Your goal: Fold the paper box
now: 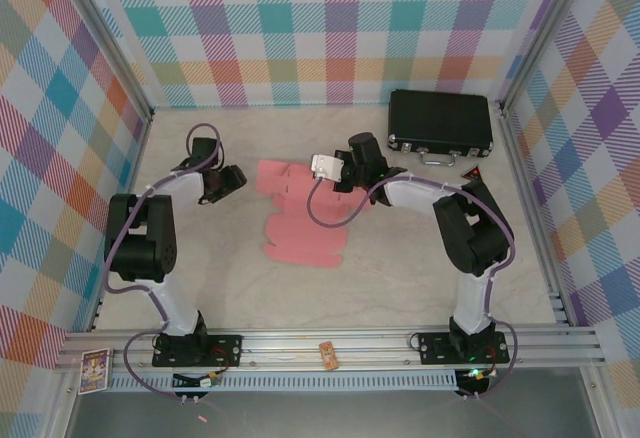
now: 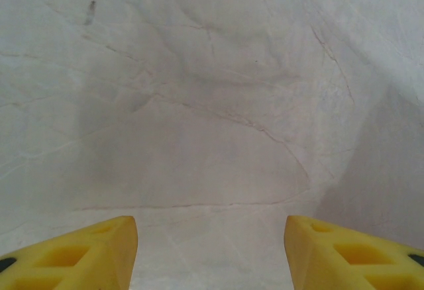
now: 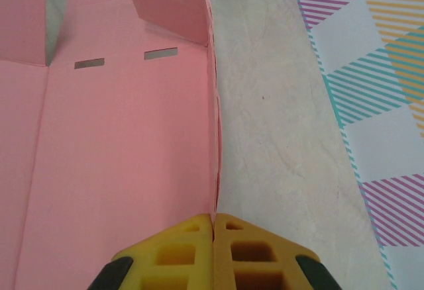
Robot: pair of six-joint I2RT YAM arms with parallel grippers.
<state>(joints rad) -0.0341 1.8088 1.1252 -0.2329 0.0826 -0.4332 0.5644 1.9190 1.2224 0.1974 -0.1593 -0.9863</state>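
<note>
The paper box [image 1: 300, 223] is a flat pink die-cut sheet with flaps, lying in the middle of the table. In the right wrist view the paper box [image 3: 119, 144] fills the left half, with two small slots and a raised flap at the top. My right gripper [image 3: 212, 218] is shut on the sheet's right edge, which rises between the yellow fingers. From above, the right gripper [image 1: 338, 183] sits at the sheet's far right part. My left gripper [image 1: 230, 180] hovers left of the sheet, apart from it. Its yellow fingers [image 2: 99, 250] stand wide, so the left gripper [image 2: 211, 227] is open over bare table.
A black hard case with a handle [image 1: 440, 123] lies at the back right, with a small red item [image 1: 472, 172] in front of it. A tiny tan block [image 1: 328, 356] rests on the front rail. Plaid walls enclose the table [image 1: 230, 288] on three sides.
</note>
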